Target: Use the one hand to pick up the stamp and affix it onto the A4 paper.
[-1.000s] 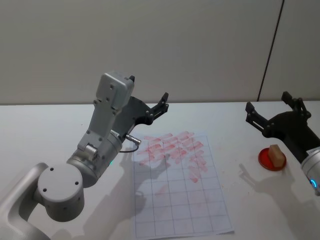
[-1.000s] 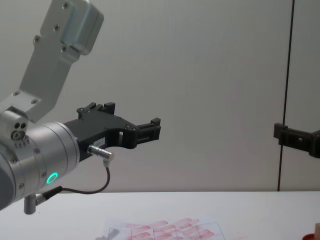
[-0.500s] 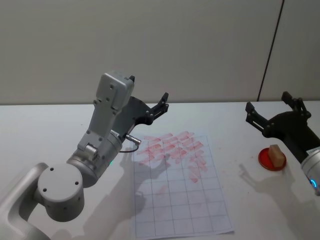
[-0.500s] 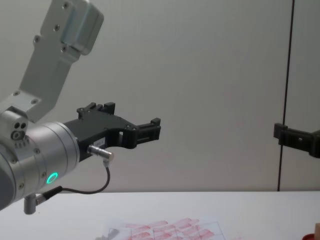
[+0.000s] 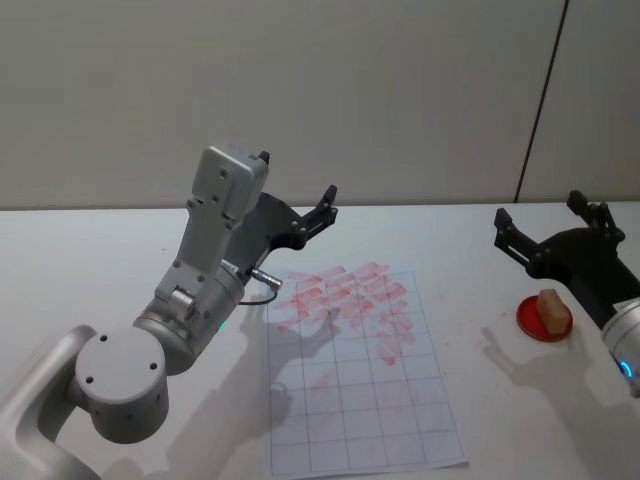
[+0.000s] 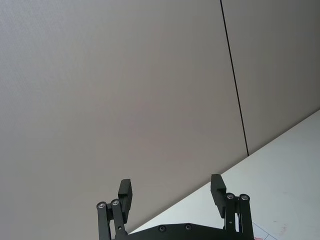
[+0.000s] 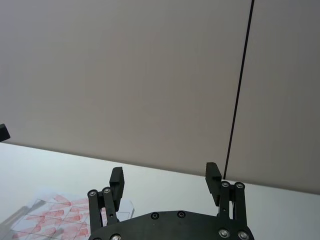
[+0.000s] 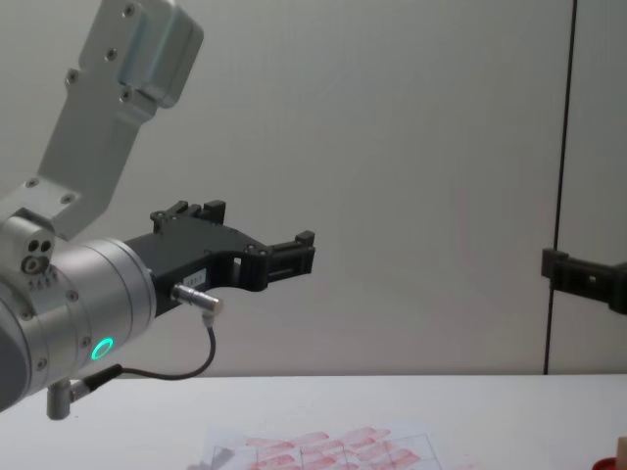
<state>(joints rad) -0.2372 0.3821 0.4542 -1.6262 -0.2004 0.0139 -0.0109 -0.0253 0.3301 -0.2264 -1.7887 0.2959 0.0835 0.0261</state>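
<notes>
Right gripper hangs wide open and empty at 12 o'clock of the stamp, which seems to stand on a red dish, at 3 o'clock of the paper. Left gripper idles, fingers wide, at the paper's 11 o'clock.

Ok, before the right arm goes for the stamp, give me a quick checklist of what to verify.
1. Stamp upright on the red pad: ok.
2. Right end effector open: ok.
3. Right end effector lined up over the stamp: not ok, it hangs raised and apart from it.
4. A4 paper flat with blank cells in the near rows: ok.
5. Left end effector raised off the paper: ok.
6. Stamp face inked: cannot tell.
</notes>
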